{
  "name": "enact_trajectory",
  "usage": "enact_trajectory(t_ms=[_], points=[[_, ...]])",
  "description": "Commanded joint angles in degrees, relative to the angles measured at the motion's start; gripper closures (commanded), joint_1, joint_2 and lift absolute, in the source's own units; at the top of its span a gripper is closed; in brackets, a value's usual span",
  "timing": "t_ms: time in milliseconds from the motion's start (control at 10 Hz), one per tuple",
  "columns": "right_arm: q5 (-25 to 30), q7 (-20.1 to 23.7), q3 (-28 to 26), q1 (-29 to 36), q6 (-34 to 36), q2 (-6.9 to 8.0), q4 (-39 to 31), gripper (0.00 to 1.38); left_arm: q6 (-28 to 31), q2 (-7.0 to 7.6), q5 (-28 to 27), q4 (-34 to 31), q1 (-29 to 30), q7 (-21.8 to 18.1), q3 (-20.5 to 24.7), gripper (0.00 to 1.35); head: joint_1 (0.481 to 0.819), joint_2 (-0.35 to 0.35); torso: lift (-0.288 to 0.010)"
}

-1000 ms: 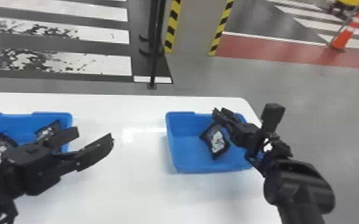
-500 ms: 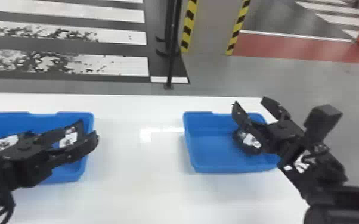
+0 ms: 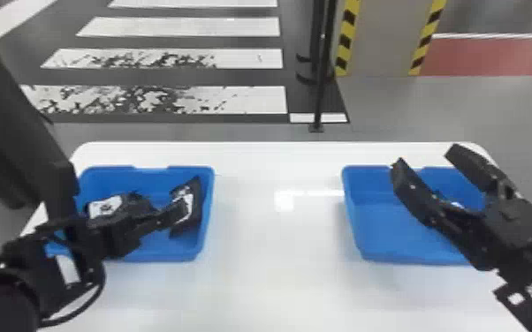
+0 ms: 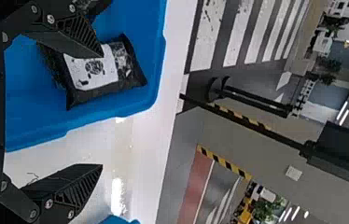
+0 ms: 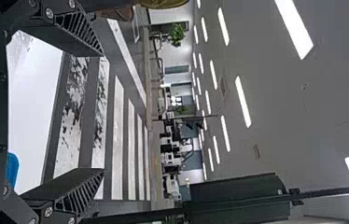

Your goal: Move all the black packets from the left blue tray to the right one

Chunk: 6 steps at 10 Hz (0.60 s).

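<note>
Both trays sit farther right in the head view than half a second ago, and the right gripper's (image 3: 427,160) fingers stand wider apart over the right blue tray (image 3: 366,229). Just beyond them, the dark packet (image 3: 457,205) in that tray is mostly hidden. The left gripper (image 3: 168,218) reaches over the left blue tray (image 3: 176,253); the left wrist view settles what the head view blurs: its fingers are spread, gripping nothing, one over the labelled black packet (image 3: 193,198) by the tray's right wall, the other over the white table (image 3: 278,273). Another black packet (image 3: 105,206) lies farther left in the same tray, its white label visible from the head. Past the table rise a thin black post (image 3: 322,88) and a striped pillar (image 3: 382,39), beside a crosswalk (image 3: 243,99). Both wrist views add ceiling lights (image 5: 242,100).
</note>
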Motion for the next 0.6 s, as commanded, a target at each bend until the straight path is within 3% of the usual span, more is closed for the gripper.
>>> enact_trajectory(t_ms=[0, 500], points=[[-0.65, 0.21, 0.07, 0.92, 0.93, 0.0, -0.7, 0.14, 2.14, 0.25, 1.2, 5.74, -2.6, 0.05, 1.12, 0.21, 0.695, 0.059, -0.14], [-2.14, 0.74, 0.53, 0.92, 1.91, 0.0, 0.42, 0.15, 2.85, 1.4, 0.06, 22.2, -13.57, 0.23, -0.71, 0.21, 0.695, 0.096, -0.14]])
